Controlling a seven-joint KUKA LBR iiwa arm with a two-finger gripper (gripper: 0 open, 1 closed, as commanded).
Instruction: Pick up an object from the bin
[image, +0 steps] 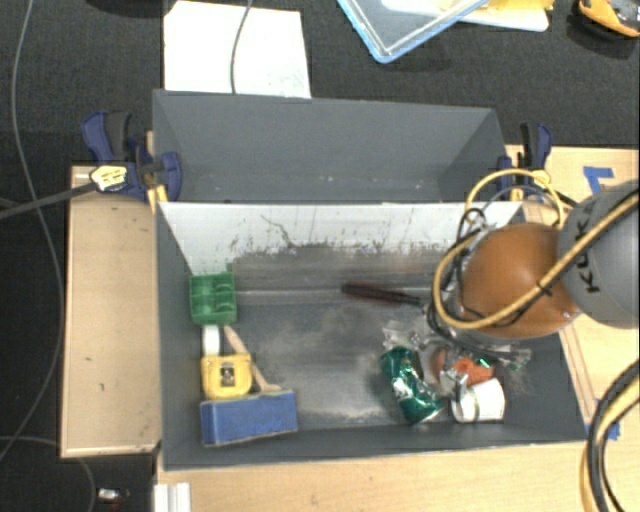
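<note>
My gripper (462, 358) is low in the bin's right front part, mostly hidden under the arm's orange cover. Just below and left of it lies a crumpled green foil packet (408, 388). Right of the packet a small white cylinder (480, 402) rests on the floor with a red-orange piece (472, 374) against its top. The gripper hangs directly over these things. Whether it touches any of them is hidden.
A dark thin stick (383, 293) lies near the back wall, left of the arm. Along the left wall sit a green block (212, 297), a yellow tape measure (227, 376) and a blue block (248, 416). Bare floor lies between the two groups.
</note>
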